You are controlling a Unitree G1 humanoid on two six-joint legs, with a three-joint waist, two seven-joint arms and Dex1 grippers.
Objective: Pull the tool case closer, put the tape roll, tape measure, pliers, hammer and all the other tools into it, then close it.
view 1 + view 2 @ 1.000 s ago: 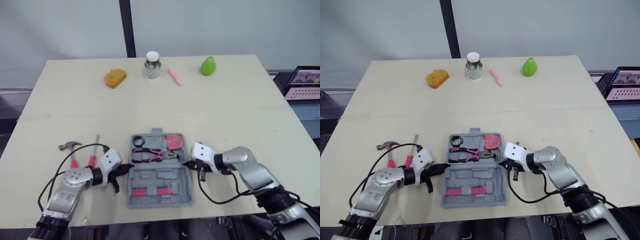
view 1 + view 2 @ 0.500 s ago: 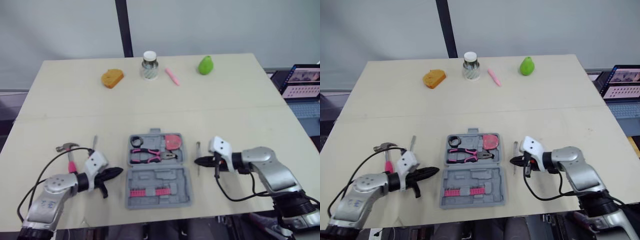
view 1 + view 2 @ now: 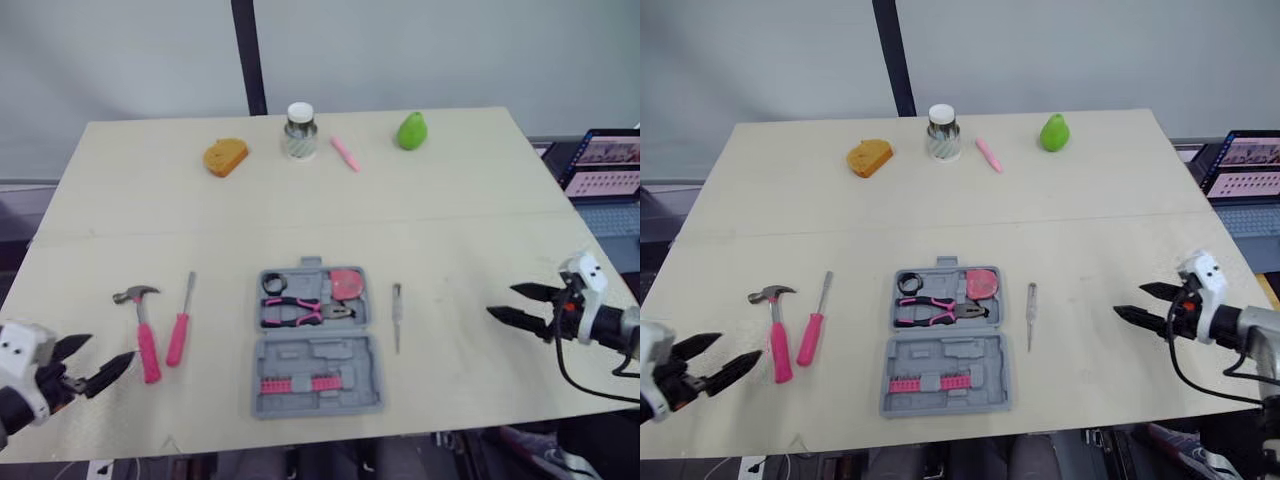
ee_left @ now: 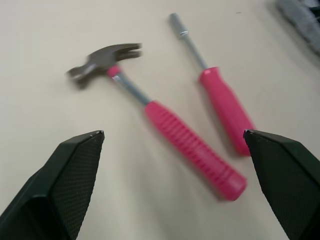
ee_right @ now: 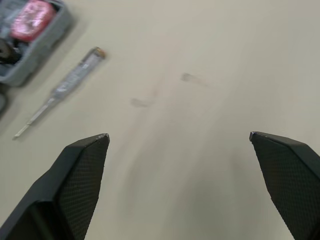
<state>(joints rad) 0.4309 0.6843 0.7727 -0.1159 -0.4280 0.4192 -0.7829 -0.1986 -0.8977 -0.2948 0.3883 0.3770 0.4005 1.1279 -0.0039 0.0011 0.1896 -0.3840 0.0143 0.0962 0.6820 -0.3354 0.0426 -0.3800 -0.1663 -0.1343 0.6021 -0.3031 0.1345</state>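
Grey plastic tool case (image 3: 318,345) lies open at the centre-front of the beige table (image 3: 450,240); pink-handled pliers (image 3: 300,310), black tape roll (image 3: 275,283) and pink tape measure (image 3: 348,283) sit inside. Left gripper (image 3: 110,347) is spread wide and empty, aimed at the pink-handled claw hammer (image 4: 150,112), which lies just beside the pink-handled screwdriver (image 4: 220,100), apart from it. Right gripper (image 3: 500,300) is spread and empty, well apart from the slim clear tester screwdriver (image 3: 397,315). Likely a hammer pick: straddle the handle mid-length, square across it, clear of the neighbouring screwdriver.
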